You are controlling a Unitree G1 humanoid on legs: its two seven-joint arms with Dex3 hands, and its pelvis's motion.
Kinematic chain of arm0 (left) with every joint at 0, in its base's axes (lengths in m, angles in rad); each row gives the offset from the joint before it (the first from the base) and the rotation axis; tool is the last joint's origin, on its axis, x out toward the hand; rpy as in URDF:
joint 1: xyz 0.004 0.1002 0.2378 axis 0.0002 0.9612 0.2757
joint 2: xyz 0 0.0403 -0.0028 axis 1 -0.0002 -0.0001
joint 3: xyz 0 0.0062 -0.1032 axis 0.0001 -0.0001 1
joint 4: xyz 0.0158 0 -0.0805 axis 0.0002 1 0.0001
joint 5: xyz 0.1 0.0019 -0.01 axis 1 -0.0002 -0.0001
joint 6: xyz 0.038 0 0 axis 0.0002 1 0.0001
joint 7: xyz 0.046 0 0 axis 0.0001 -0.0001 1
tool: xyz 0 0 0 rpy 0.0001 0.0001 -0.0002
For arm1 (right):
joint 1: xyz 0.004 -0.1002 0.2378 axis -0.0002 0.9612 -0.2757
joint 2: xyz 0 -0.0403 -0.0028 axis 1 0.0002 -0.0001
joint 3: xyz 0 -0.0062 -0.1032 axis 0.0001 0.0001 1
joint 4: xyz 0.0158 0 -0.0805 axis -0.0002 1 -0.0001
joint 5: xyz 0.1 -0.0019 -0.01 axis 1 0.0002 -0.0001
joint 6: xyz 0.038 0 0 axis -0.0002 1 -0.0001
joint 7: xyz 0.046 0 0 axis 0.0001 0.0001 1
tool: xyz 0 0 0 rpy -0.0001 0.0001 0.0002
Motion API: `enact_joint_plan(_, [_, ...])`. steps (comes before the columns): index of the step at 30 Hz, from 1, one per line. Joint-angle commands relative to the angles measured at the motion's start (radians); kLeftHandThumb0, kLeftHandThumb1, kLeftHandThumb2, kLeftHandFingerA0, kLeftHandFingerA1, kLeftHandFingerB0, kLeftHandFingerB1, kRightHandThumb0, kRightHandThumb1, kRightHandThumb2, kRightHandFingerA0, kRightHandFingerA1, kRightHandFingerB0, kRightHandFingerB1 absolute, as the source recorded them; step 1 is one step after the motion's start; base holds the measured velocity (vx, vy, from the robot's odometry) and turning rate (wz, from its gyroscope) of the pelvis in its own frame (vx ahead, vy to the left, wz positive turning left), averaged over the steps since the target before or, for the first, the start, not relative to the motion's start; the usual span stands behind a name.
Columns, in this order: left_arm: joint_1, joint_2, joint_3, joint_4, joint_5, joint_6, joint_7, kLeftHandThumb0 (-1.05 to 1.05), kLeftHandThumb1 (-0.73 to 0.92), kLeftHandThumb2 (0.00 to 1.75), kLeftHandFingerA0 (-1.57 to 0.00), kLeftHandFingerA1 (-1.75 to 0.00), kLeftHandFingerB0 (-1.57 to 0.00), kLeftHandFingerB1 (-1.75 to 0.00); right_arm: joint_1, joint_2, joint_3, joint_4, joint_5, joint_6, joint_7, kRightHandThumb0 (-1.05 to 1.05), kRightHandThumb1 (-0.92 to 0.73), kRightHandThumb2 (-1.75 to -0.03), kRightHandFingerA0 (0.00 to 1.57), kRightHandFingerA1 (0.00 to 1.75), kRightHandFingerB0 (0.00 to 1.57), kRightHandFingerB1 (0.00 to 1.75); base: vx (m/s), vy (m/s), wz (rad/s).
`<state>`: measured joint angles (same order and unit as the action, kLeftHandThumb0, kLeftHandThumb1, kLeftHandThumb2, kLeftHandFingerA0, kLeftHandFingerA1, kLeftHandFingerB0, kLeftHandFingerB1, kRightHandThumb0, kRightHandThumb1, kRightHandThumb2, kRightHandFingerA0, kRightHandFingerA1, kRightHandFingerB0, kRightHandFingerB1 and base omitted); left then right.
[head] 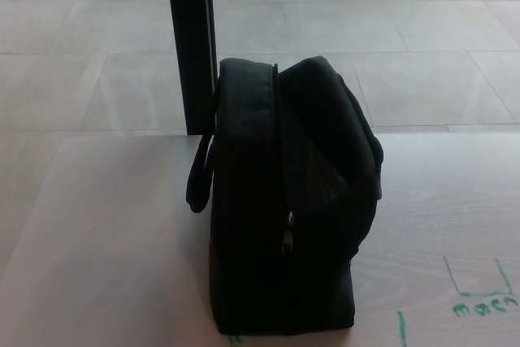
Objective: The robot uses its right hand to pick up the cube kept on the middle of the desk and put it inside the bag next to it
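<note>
A black fabric bag (pixel 284 201) stands upright on the pale desk (pixel 106 241), filling the middle of the head view. Its zipper runs down the near face, with a metal pull (pixel 288 233) low on it, and a strap loop (pixel 199 176) hangs off its left side. From here the bag looks unzipped from the top down to the pull; I can see its opening on the near face. No cube shows anywhere in view. Neither of my hands appears in the picture.
A black vertical post (pixel 191 38) rises behind the bag's left edge. Beyond the desk's far edge lies a tiled floor (pixel 390 30). Green marker lines and lettering (pixel 479 294) are drawn on the desk at the lower right.
</note>
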<state>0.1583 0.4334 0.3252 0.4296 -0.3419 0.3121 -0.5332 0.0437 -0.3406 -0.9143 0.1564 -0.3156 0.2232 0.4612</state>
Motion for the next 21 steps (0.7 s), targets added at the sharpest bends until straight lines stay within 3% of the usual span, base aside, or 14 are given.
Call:
enact_joint_plan(1, [0.048, 0.006, 0.003, 0.012, -0.008, 0.016, -0.036, -0.64, 0.78, 0.62, -0.21, -0.51, -0.11, -0.37, 0.036, 0.112, -0.173, 0.276, 0.183, -0.21, -0.404, -0.9, -0.61, -1.05, 0.55, 1.09, 0.19, 0.58, 0.0, 0.0, 0.0])
enact_joint_plan(2, [0.048, 0.007, 0.001, 0.015, -0.007, 0.011, -0.042, -0.65, 0.78, 0.62, -0.19, -0.51, -0.1, -0.37, 0.038, 0.113, -0.17, 0.275, 0.183, -0.203, -0.398, -0.88, -0.78, -0.65, 0.28, 1.35, 0.23, 0.58, 0.0, 0.0, 0.0])
enact_joint_plan(3, [0.048, 0.009, -0.001, 0.018, -0.007, 0.004, -0.05, -0.65, 0.78, 0.62, -0.19, -0.51, -0.1, -0.37, 0.042, 0.117, -0.165, 0.271, 0.181, -0.19, -0.389, -0.88, -0.78, -0.65, 0.28, 1.35, 0.23, 0.58, 0.0, 0.0, 0.0])
enact_joint_plan(5, [0.052, 0.01, 0.003, 0.021, -0.008, -0.003, -0.054, -0.65, 0.78, 0.62, -0.2, -0.53, -0.11, -0.39, 0.049, 0.128, -0.14, 0.27, 0.175, -0.139, -0.356, -0.85, -0.78, -0.64, 0.17, 0.86, 0.2, 0.54, 0.0, 0.0, 0.0])
enact_joint_plan(6, [0.048, 0.009, 0.006, 0.026, -0.012, 0.002, -0.053, -0.69, 0.63, 0.87, -0.16, -0.56, -0.1, -0.47, 0.05, 0.127, -0.134, 0.279, 0.186, -0.131, -0.332, -0.88, -0.62, -0.83, 0.15, 0.66, 0.17, 0.55, 0.0, 0.0, 0.0])
enact_joint_plan(7, [0.048, 0.009, 0.007, 0.026, -0.013, 0.005, -0.052, -0.66, 0.77, 0.62, -0.21, -0.54, -0.1, -0.38, 0.055, 0.128, -0.129, 0.274, 0.189, -0.122, -0.316, -0.85, -0.79, -0.65, 0.09, 0.59, 0.15, 0.53, 0.0, 0.0, 0.0])
enact_joint_plan(8, [0.048, 0.01, 0.007, 0.027, -0.012, 0.003, -0.053, -0.66, 0.77, 0.62, -0.21, -0.54, -0.1, -0.38, 0.061, 0.128, -0.121, 0.267, 0.19, -0.113, -0.305, -0.85, -0.79, -0.65, 0.09, 0.59, 0.15, 0.53, 0.0, 0.0, 0.0])
enact_joint_plan(9, [0.05, 0.009, 0.004, 0.021, -0.004, 0.006, -0.04, -0.69, 0.62, 0.88, -0.17, -0.55, -0.1, -0.47, 0.081, 0.129, -0.108, 0.236, 0.199, -0.087, -0.259, -0.84, -0.78, -0.65, 0.1, 0.6, 0.14, 0.53, 0.0, 0.0, 0.0])
enact_joint_plan(14, [0.042, 0.011, 0.0, 0.024, 0.001, 0.0, -0.041, -0.65, 0.78, 0.62, -0.22, -0.52, -0.13, -0.38, 0.106, 0.107, -0.073, 0.258, 0.276, -0.146, -0.177, -0.79, -0.76, -0.64, 0.15, 0.7, 0.16, 0.58, 0.0, 0.0, 0.0])
enact_joint_plan(15, [0.046, 0.011, -0.004, 0.006, 0.006, 0.018, -0.026, -0.68, 0.61, 0.91, -0.2, -0.56, -0.1, -0.47, 0.109, 0.096, -0.064, 0.282, 0.299, -0.176, -0.143, -0.78, -0.74, -0.63, 0.18, 0.7, 0.19, 0.58, 0.0, 0.0, 0.0])
enact_joint_plan(16, [0.047, 0.009, -0.003, 0.004, 0.004, 0.018, -0.027, -0.68, 0.61, 0.91, -0.2, -0.56, -0.1, -0.47, 0.113, 0.092, -0.059, 0.28, 0.302, -0.177, -0.139, -0.82, -0.59, -0.8, 0.18, 0.63, 0.18, 0.56, 0.0, 0.0, 0.0])
enact_joint_plan(19, [0.047, 0.005, 0.002, 0.001, -0.006, 0.026, -0.029, -0.68, 0.61, 0.91, -0.18, -0.55, -0.09, -0.47, 0.123, 0.082, -0.037, 0.295, 0.321, -0.208, -0.132, -0.78, -0.73, -0.63, 0.18, 0.65, 0.22, 0.55, 0.0, 0.0, 0.0])
enact_joint_plan(20, [0.046, 0.003, 0.001, 0.012, -0.009, 0.013, -0.043, -0.64, 0.78, 0.62, -0.2, -0.51, -0.11, -0.38, 0.135, 0.082, -0.026, 0.274, 0.325, -0.21, -0.127, -0.8, -0.67, -0.66, 0.23, 0.81, 0.22, 0.56, 0.0, 0.0, 0.0])
enact_joint_plan(21, [0.046, 0.002, 0.001, 0.014, -0.009, 0.011, -0.044, -0.64, 0.78, 0.62, -0.2, -0.51, -0.11, -0.38, 0.138, 0.078, -0.019, 0.273, 0.331, -0.212, -0.13, -0.8, -0.67, -0.66, 0.23, 0.81, 0.22, 0.56, 0.0, 0.0, 0.0])
